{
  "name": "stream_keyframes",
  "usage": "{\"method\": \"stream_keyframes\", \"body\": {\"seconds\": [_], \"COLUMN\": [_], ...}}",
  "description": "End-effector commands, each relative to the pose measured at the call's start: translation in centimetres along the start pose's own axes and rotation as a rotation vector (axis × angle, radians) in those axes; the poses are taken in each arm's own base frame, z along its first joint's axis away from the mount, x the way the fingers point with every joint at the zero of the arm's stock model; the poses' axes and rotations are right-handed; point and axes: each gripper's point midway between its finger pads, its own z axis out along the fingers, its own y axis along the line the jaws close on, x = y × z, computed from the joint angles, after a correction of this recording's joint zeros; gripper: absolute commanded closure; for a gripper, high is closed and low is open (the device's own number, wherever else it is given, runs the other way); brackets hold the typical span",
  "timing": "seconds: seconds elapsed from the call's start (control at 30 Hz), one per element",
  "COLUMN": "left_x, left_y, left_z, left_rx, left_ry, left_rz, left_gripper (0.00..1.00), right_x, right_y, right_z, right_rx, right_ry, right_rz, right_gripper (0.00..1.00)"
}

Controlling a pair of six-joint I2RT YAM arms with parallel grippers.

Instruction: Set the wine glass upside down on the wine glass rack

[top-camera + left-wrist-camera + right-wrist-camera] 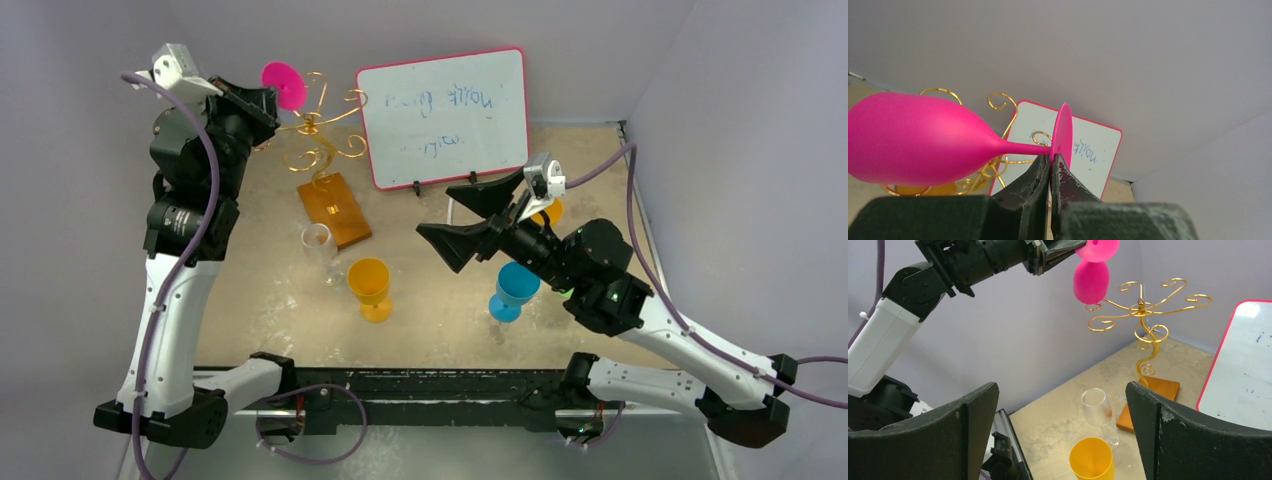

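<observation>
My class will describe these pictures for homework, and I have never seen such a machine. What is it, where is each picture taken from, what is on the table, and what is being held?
These are two robot arms bolted at a table's near edge. The wide picture looks down from above and behind them. The other two come from a camera on each wrist. The left gripper pinches the foot of a pink wine glass, bowl down, close to the gold wire rack. The right gripper is open and empty. On the table stand a clear glass, an orange goblet, a blue goblet, a second orange goblet half hidden, and a whiteboard.
</observation>
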Motion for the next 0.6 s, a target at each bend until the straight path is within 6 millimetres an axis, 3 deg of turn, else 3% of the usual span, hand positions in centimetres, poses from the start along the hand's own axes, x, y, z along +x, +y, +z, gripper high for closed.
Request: {"method": "stream_keyframes", "body": {"seconds": [0.0,0.4,0.57], "left_x": [-4.6,-8.1,-7.8], "left_y": [-2.1,-2.5,-1.9], "left_z": [0.3,1.6,4.3], "left_rx": [0.056,0.041,0.032], "left_ry": [-0.163,-0.331,-0.319], "left_rz": [0.015,0.045,0.064], "left_gripper": [1.0,1.0,1.0], "right_x": [-2.4,-2.5,-3.1], "right_y": [0.6,0.5,0.9], "right_z": [-0.7,-0.9,-1.0], "right_rx": [-0.008,-0.011,-0.023], "right_ry": [-0.066,-0.073,-0.083], "right_rz": [-0.007,-0.027,-0.034], "right_gripper": [0.0,0.0,0.0]}}
